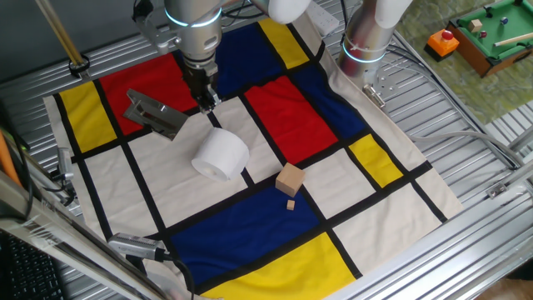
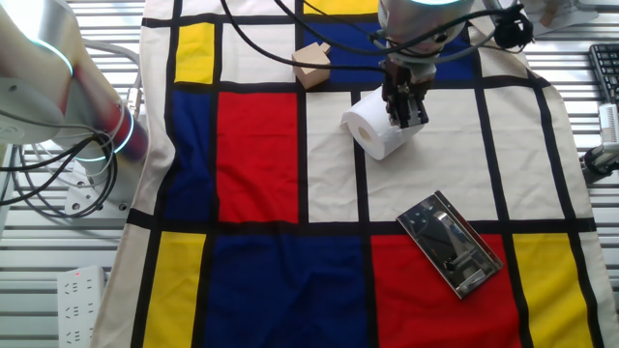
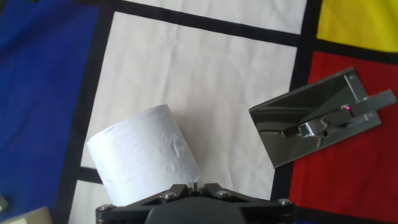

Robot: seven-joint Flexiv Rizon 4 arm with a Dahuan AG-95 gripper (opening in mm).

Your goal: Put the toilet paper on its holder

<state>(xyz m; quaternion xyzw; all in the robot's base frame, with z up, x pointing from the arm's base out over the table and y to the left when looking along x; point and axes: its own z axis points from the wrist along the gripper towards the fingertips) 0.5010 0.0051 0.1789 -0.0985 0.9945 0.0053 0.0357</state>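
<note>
The toilet paper [image 1: 221, 154] is a white roll lying on its side on a white panel of the coloured cloth. It also shows in the other fixed view [image 2: 372, 128] and in the hand view [image 3: 143, 155]. The holder [image 1: 154, 112] is a grey metal plate with a bar, lying flat on the cloth across a red and a white panel [image 2: 450, 242] [image 3: 317, 121]. My gripper [image 1: 206, 104] hangs above the cloth, over the roll's end that faces the holder [image 2: 406, 114]. Its jaws are together with nothing between them [image 3: 194, 186].
A tan wooden block [image 1: 290, 179] with a small piece [image 1: 291, 204] beside it lies on the cloth past the roll, away from the holder. A second robot base [image 1: 365, 42] stands at the cloth's edge. A green toy table [image 1: 491, 33] sits off the cloth.
</note>
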